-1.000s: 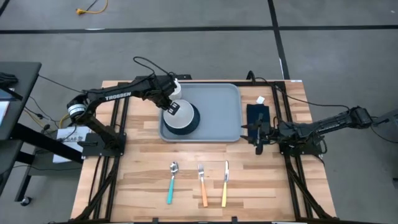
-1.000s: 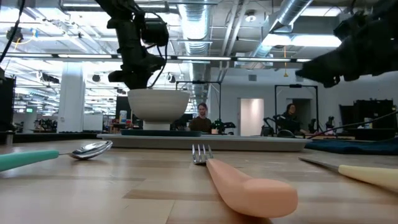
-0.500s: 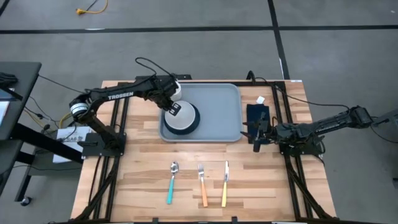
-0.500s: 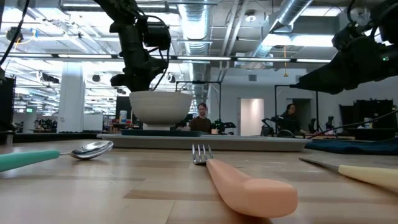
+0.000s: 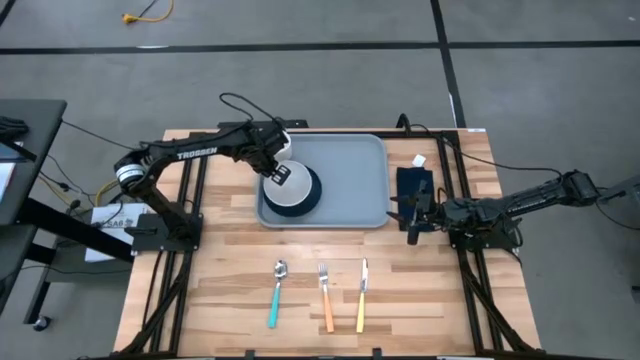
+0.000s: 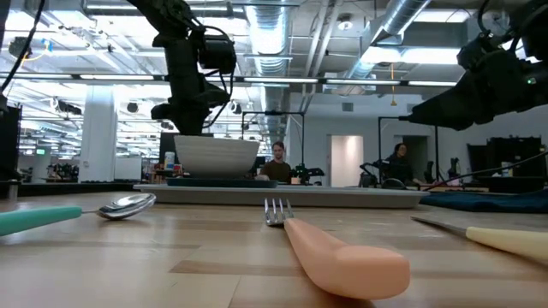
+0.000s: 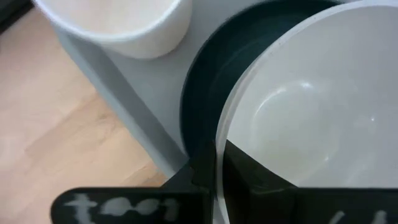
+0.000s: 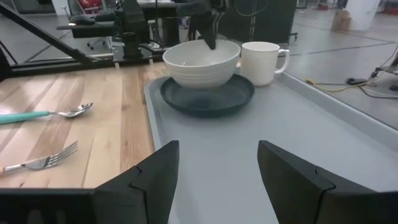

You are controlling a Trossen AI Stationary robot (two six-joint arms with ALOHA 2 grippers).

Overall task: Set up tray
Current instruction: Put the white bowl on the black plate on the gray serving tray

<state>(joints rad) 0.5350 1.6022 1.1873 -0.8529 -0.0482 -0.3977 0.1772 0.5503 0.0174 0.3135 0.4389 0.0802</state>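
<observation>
The pale grey-blue tray (image 5: 350, 185) lies at the table's far middle. On its left part a white bowl (image 5: 297, 187) sits in a dark teal plate (image 8: 207, 94), and a white mug (image 5: 283, 143) stands behind them. My left gripper (image 5: 277, 179) reaches down from the left and is shut on the bowl's rim. My right gripper (image 8: 217, 180) hovers open and roughly level at the tray's right edge, over a black napkin (image 5: 414, 184), with nothing between its fingers. My left gripper pinches the bowl's rim (image 7: 219, 149) on the bowl's left side, one finger inside the bowl and one outside. The fingers come steeply from above, pointing down. The bowl stands upright, its base down on the teal plate (image 6: 214, 180).
A teal-handled spoon (image 5: 277, 293), an orange-handled fork (image 5: 325, 295) and a yellow-handled knife (image 5: 362, 293) lie side by side near the table's front edge. A small white object (image 5: 419, 160) lies beyond the napkin. The tray's right half is bare.
My left gripper has sunk a little with the bowl, staying shut. The bowl, held clear above the plate a second ago, has come down upright onto it. My right gripper has tipped slightly in place.
</observation>
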